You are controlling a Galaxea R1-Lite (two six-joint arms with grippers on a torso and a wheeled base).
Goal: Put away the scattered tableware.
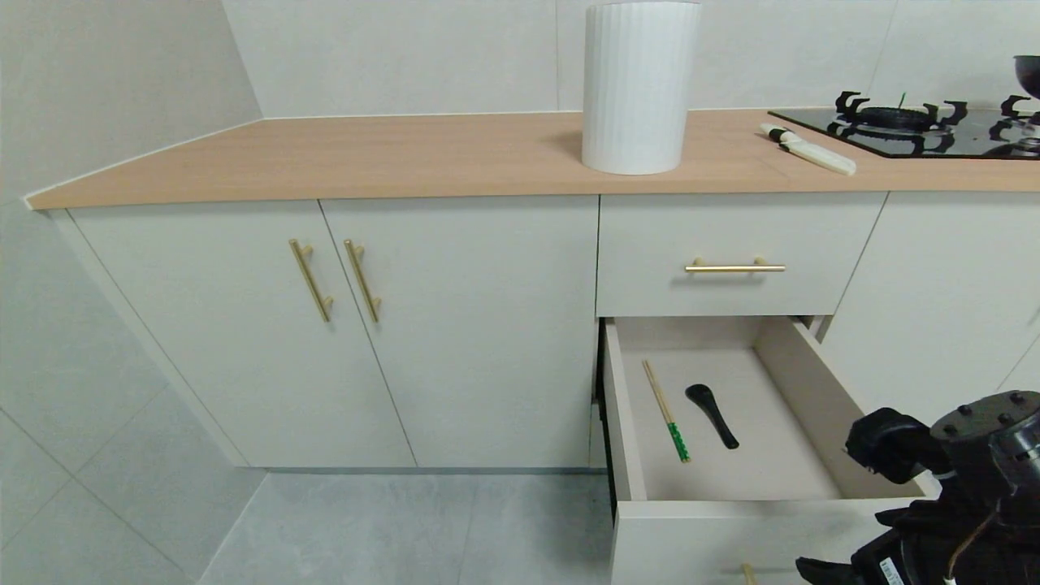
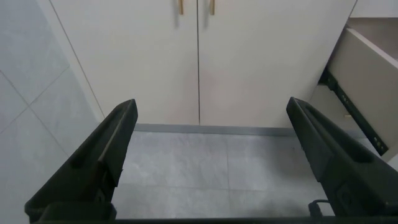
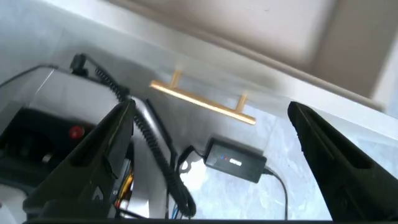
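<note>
While the right claw [image 3: 211, 111] gaped wide before the drawer [image 1: 615, 406], chopsticks [image 1: 666, 410] and spoon [image 1: 712, 415] inside it, untouched.

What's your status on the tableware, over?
Both open, empty: left tool, right tool. In the open drawer: chopsticks, black spoon. On the countertop: pale object with a black band.

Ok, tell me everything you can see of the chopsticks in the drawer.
The chopsticks are a pair of thin, pale sticks that look like wood or bamboo, each with a green patterned end. They lie flat and close together on the floor of the open drawer, near its left wall, at a slight angle to it, with the green ends toward the drawer front. The black spoon lies just to their right, not touching them. Nothing holds them.
</note>
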